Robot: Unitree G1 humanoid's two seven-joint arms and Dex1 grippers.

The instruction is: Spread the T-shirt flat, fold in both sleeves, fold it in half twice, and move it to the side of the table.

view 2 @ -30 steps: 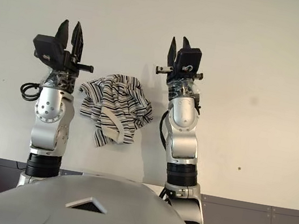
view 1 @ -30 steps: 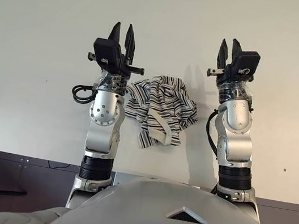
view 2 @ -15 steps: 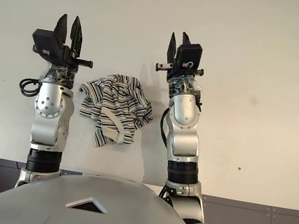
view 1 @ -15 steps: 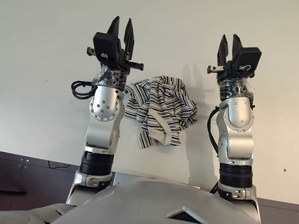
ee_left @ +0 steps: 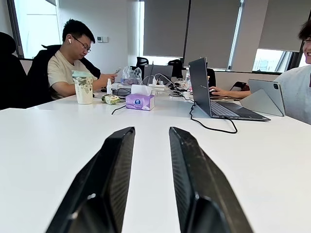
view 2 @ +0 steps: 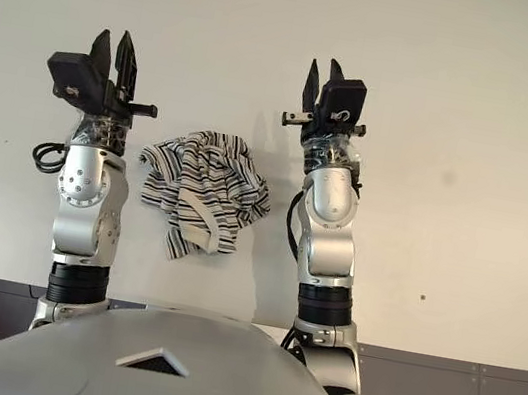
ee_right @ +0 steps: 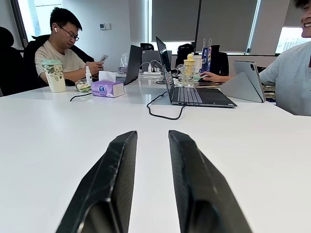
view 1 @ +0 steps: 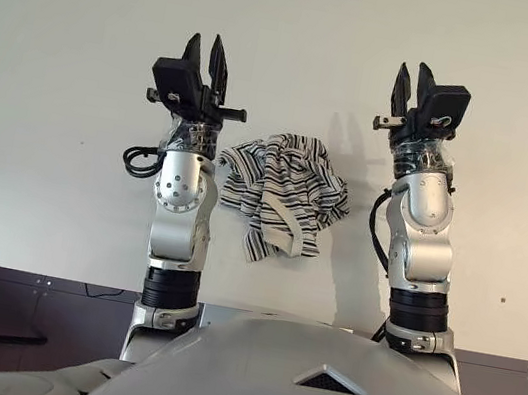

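The T-shirt (view 1: 282,196), striped black and white, lies crumpled in a heap on the white table (view 1: 72,13) between my two arms. My left gripper (view 1: 205,44) is held level above the table just left of the heap, open with a narrow gap and nothing in it. To the right of the heap my right gripper (view 1: 413,70) stands the same way, open and empty. The left wrist view has the left fingers (ee_left: 114,170) pointing across the bare tabletop, as do the right fingers (ee_right: 116,170) in the right wrist view.
At the table's far end stand an open laptop (ee_left: 204,90) with a black cable (ee_left: 214,127), a purple tissue box (ee_left: 140,101) and a cup (ee_left: 83,87). The table's front edge (view 1: 48,275) runs close to my body.
My left gripper has shifted a little to the left and the right one a little to the right, both spreading away from the heap. The T-shirt has not moved.
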